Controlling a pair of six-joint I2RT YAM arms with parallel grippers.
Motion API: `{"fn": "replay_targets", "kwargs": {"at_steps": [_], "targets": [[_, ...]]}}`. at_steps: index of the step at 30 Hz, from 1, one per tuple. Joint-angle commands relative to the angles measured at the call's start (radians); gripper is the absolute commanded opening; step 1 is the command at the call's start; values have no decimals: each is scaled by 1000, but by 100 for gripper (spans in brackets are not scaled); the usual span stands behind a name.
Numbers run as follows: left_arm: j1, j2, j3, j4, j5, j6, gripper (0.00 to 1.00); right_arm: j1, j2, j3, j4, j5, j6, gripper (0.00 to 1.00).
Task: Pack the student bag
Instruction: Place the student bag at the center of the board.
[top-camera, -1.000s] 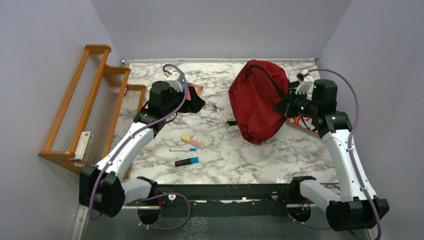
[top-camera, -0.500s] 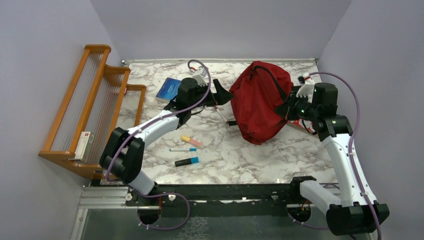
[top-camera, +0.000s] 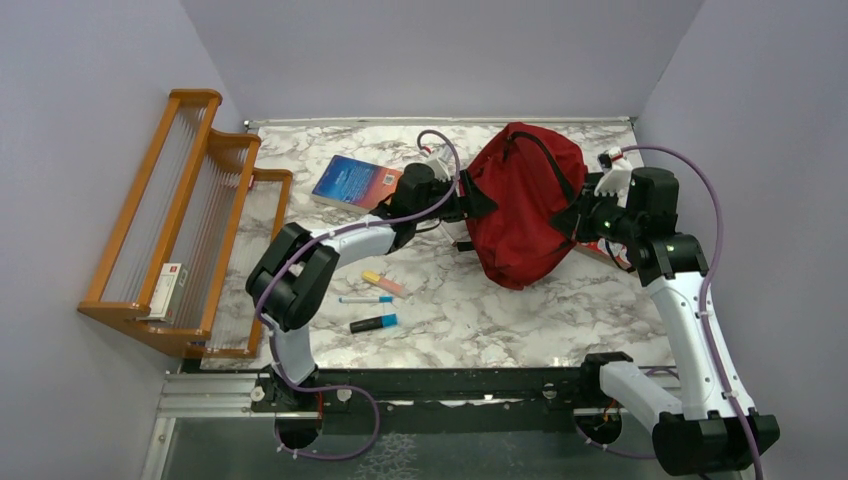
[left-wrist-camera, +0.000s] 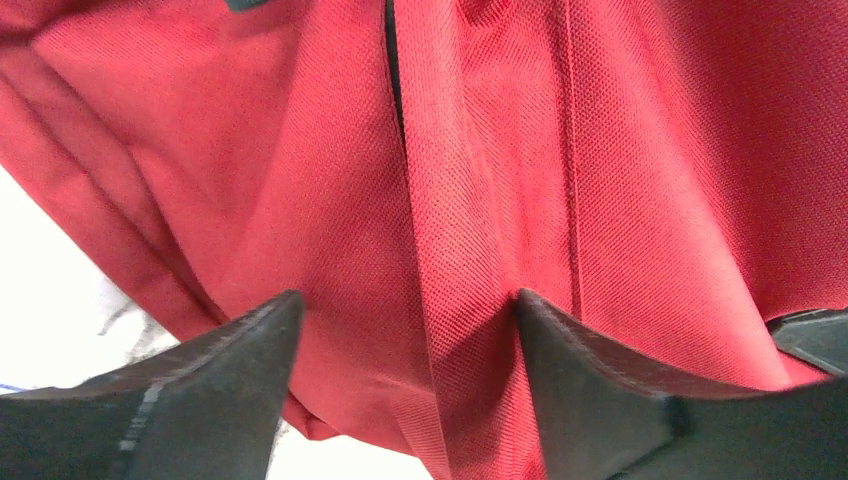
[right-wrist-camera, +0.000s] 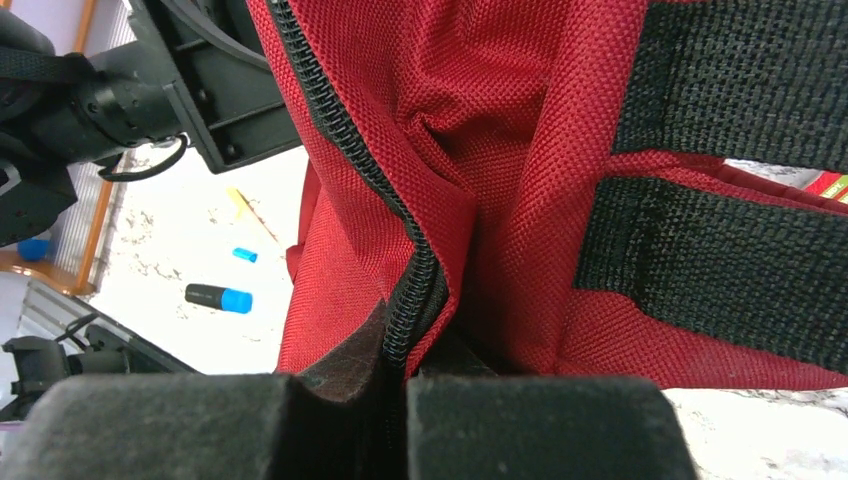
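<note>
The student bag (top-camera: 515, 205), a large red backpack with black straps, stands bunched at the back middle-right of the marble table. My right gripper (top-camera: 572, 215) is shut on the bag's zipper edge (right-wrist-camera: 415, 290) at its right side and holds it up. My left gripper (top-camera: 478, 198) is open, its fingers (left-wrist-camera: 215, 390) pressed against the red fabric (left-wrist-camera: 420, 200) on the bag's left side, with a fold between them.
A blue and orange book (top-camera: 357, 183) lies back left. A red pen (top-camera: 440, 226), a yellow-pink highlighter (top-camera: 384, 284), a thin blue pen (top-camera: 365, 299) and a black-blue marker (top-camera: 373, 323) lie left of the bag. A wooden rack (top-camera: 180, 220) stands at left, a small box (top-camera: 171, 285) in it. A red item lies behind the bag at right (top-camera: 612, 250).
My left arm swung right from over the book to the bag's left side, uncovering the book. My right gripper stayed clamped on the bag, which shifted slightly.
</note>
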Motion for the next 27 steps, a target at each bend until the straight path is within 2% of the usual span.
{"fn": "replay_targets", "kwargs": {"at_steps": [1, 3, 8, 11, 15, 21, 27], "targets": [[-10, 29, 45, 54, 66, -20, 68, 2, -23, -14, -32, -7, 3, 1], [-11, 35, 58, 60, 85, -17, 59, 1, -26, -19, -29, 1, 7, 1], [-9, 33, 102, 60, 109, 11, 18, 1, -37, -29, -16, 27, 30, 1], [6, 43, 125, 59, 150, 3, 0, 1, -40, -27, -7, 34, 45, 1], [39, 17, 78, 59, 174, -30, 0, 1, -22, -19, 4, -33, 45, 1], [84, -106, -65, 37, 162, -21, 0, 1, 13, -27, 42, -151, 58, 1], [86, -270, -129, -125, 99, 61, 0, 1, 50, -13, 79, -226, 73, 1]]}}
